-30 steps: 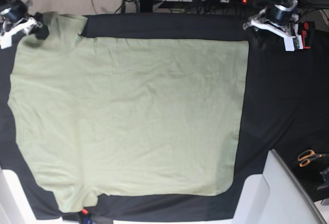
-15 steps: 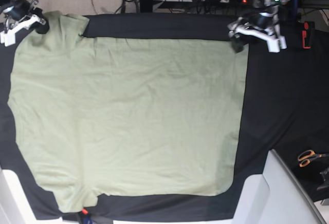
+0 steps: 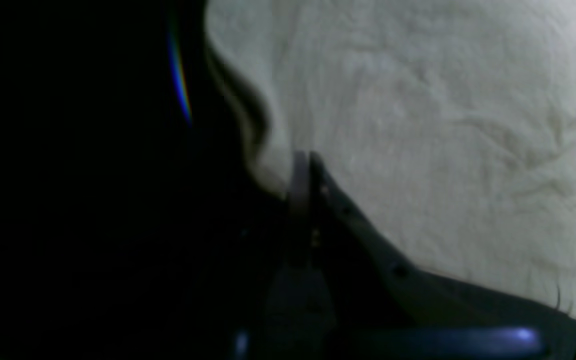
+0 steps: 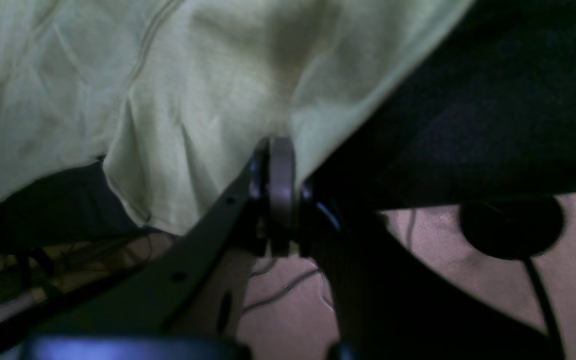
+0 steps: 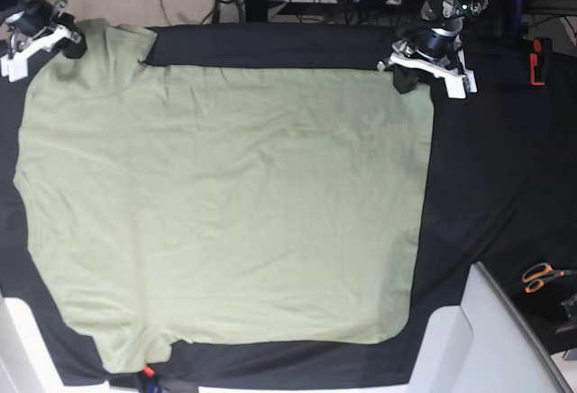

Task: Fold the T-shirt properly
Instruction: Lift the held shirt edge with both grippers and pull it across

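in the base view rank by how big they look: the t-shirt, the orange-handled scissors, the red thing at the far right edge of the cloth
1. T-shirt, by far the largest, covering most of the black cloth.
2. Scissors, much smaller than the shirt.
3. The red thing, narrow and the smallest.

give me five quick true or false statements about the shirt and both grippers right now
1. The T-shirt lies spread flat on the black cloth. True.
2. The left gripper has its jaws shut on the shirt's edge. True.
3. The right gripper hangs open above bare cloth. False: its jaws are shut on the shirt's fabric at a corner.
4. Scissors with orange handles lie on top of the shirt. False: they lie off to the side, apart from it.
5. The shirt is already folded in half. False: it is still laid out in one layer.
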You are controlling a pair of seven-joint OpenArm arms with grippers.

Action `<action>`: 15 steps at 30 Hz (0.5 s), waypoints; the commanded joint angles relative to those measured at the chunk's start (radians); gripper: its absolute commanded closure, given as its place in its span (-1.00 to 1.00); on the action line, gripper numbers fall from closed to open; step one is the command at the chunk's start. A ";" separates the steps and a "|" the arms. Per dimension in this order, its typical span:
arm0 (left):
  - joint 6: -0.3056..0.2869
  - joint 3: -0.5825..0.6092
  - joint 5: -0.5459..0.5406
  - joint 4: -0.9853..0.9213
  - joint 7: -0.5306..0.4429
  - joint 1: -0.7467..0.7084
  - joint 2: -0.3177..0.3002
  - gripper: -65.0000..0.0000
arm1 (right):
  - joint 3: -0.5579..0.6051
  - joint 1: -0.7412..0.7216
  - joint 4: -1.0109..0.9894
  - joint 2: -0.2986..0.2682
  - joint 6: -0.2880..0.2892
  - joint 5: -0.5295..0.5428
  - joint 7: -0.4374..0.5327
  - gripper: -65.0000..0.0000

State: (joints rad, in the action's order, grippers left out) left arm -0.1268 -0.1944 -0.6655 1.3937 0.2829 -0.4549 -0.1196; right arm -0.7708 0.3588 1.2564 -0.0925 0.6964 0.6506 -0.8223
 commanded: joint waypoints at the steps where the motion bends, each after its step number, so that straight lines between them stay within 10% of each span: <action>1: 0.009 0.002 0.002 0.020 0.019 -0.008 -0.002 1.00 | -0.003 0.006 0.035 -0.011 0.002 0.008 0.002 0.99; 15: 0.143 0.000 0.002 0.298 0.169 0.008 -0.004 1.00 | -0.014 -0.086 0.216 -0.043 0.002 0.010 -0.154 0.99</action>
State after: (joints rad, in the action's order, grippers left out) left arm 0.0231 -0.1909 -0.6590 1.6714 0.4667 -0.4538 -0.1169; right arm -0.7773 0.2726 1.4567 -0.1181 0.6930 0.6464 -0.9882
